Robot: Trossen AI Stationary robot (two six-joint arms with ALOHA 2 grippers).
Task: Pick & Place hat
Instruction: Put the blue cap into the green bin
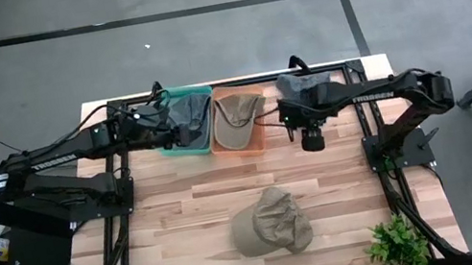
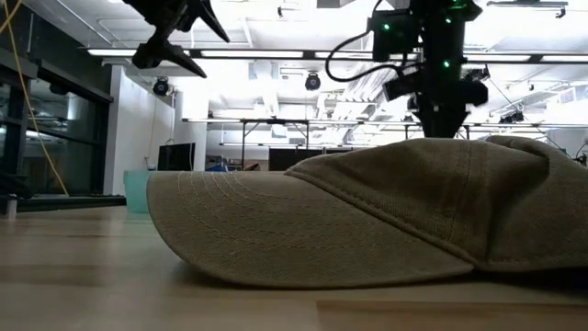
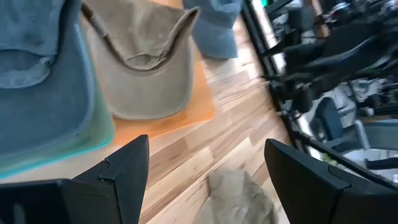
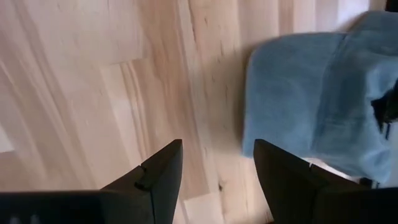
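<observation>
While both grippers hang empty, the olive cloth hat (image 1: pixel 271 223) lies on the wooden table (image 1: pixel 174 221).
Left gripper (image 3: pixel 205 171) fingers spread wide; right gripper (image 4: pixel 217 165) fingers parted, gripping nothing.

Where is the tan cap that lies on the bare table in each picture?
High view: the loose tan cap lies low in the middle, near the plant.
Low view: it fills the foreground.
Left wrist view: only its edge shows at the bottom.
Right wrist view: not in it.
Shared landmark: the orange bin holding another tan cap.
</observation>
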